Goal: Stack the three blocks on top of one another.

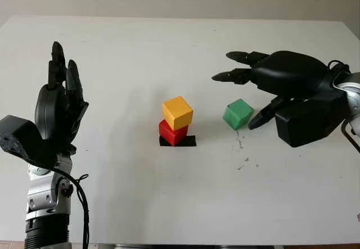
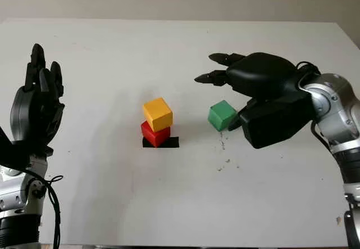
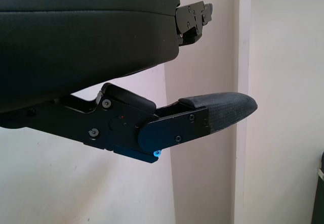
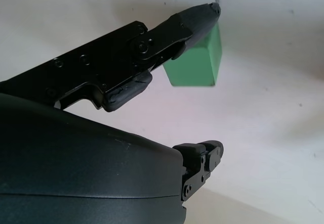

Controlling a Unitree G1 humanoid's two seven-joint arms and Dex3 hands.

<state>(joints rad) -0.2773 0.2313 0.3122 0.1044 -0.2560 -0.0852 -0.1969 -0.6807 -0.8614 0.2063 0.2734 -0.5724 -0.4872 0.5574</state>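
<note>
Two blocks stacked, green one left on the table.

I see the yellow block (image 1: 178,112) sitting on the red block (image 1: 172,132) over a black mark (image 1: 178,141) at table (image 1: 140,52) centre. At their 3 o'clock lies the green block (image 1: 238,114), my right hand (image 1: 264,86) open near it, not gripping. My left hand (image 1: 59,105) is open, raised at 9 o'clock.
</note>
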